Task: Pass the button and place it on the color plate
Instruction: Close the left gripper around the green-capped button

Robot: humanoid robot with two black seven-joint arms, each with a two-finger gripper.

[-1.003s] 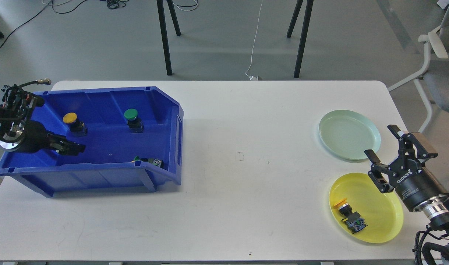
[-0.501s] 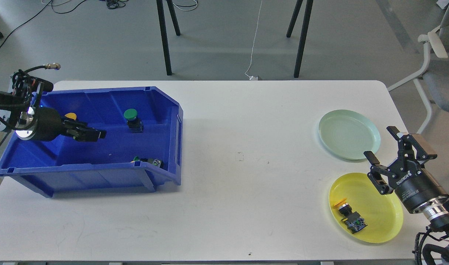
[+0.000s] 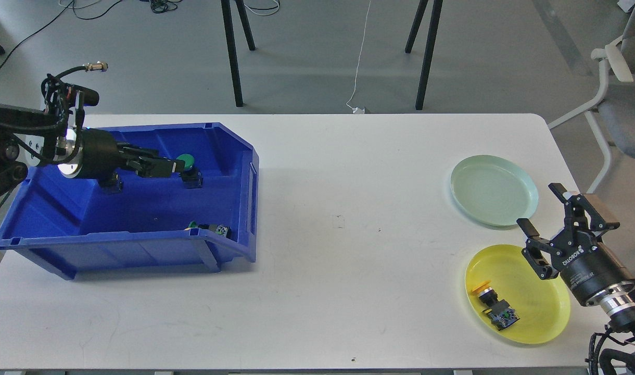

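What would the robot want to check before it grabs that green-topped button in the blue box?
1. Left hand close to the green button: not yet, its tip is still well above the cap.
2. Left hand open: cannot tell, fingers overlap.
3. Button upright in the blue bin: ok.
4. Right hand open to receive: ok.
5. Green plate empty: ok.
6. Yellow plate holds only its yellow button: ok.

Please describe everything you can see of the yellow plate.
The yellow plate is round and shallow, with a low raised rim, and looks like glossy plastic. It lies flat on the white table, near its right front corner, just in front of the pale green plate. One yellow-capped button lies on its side in it. The right gripper hangs open above its far edge.
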